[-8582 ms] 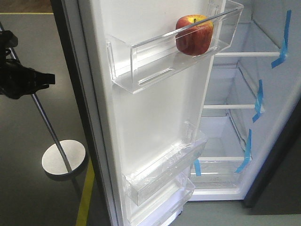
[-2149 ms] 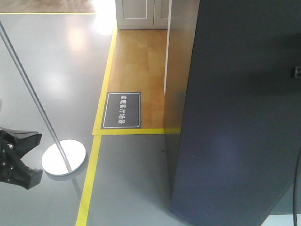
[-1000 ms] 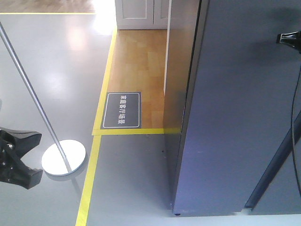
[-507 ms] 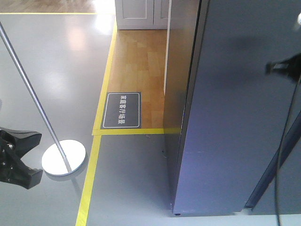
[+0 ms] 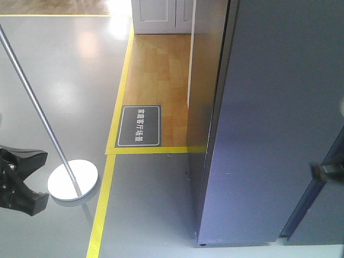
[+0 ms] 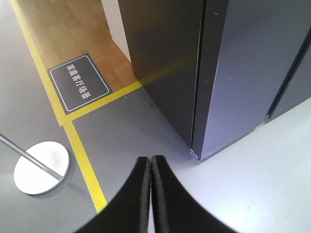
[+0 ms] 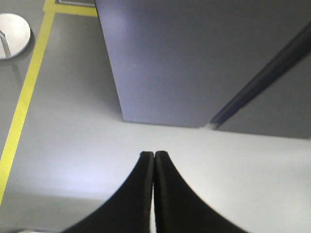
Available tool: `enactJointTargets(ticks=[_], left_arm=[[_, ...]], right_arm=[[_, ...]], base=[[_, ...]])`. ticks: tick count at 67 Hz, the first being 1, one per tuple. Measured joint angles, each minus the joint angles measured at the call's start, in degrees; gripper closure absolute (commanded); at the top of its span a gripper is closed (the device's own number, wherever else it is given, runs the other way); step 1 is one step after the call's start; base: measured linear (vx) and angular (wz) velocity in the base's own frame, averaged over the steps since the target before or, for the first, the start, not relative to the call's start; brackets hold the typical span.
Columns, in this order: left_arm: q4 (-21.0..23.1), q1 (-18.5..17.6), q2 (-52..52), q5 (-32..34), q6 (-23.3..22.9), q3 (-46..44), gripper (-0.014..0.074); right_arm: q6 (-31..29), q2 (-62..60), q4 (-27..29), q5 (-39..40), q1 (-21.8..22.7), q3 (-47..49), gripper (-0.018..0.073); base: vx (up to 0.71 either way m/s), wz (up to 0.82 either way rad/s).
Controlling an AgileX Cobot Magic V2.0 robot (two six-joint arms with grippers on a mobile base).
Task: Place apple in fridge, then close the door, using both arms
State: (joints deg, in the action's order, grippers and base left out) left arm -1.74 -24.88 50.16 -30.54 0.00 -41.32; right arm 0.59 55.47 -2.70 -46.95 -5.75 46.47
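Observation:
The fridge [image 5: 207,86] stands dark grey with its door [image 5: 269,107] shut flat against it. The apple is hidden from every view. My left gripper [image 6: 150,159] is shut with nothing between its fingers and hangs over the grey floor, off the fridge's front corner [image 6: 197,153]. My right gripper [image 7: 154,154] is also shut and empty, low in front of the door's bottom edge [image 7: 160,121]. In the front view a black piece of the left arm [image 5: 19,180] shows at the lower left, and a blurred dark piece of the right arm [image 5: 328,171] at the right edge.
A stand with a round white base [image 5: 73,181] and slanted metal pole [image 5: 32,102] is on the floor to the left. Yellow tape [image 5: 105,204] runs past a black floor sign [image 5: 139,126]. A second dark panel [image 5: 322,220] adjoins the door on the right.
The door, earlier open with the apple in its bin, has swung shut. Over the last second the right arm's dark piece dropped from the upper right to the lower right. The left arm stayed still.

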Motion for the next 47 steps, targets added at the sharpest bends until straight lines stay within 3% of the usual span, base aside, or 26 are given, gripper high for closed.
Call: enactJointTargets(ticks=[30, 47], left_arm=[[0.0, 0.0, 0.0, 0.0, 0.0, 0.0, 0.0603], [0.0, 0.0, 0.0, 0.0, 0.0, 0.0, 0.0603]], right_arm=[[0.1, -27.9, -0.1, -15.6, 0.0, -10.7, 0.0563], [0.1, -36.3, -0.1, -18.8, 0.0, -11.5, 0.0563]], base=[[0.0, 0.0], [0.0, 0.0]])
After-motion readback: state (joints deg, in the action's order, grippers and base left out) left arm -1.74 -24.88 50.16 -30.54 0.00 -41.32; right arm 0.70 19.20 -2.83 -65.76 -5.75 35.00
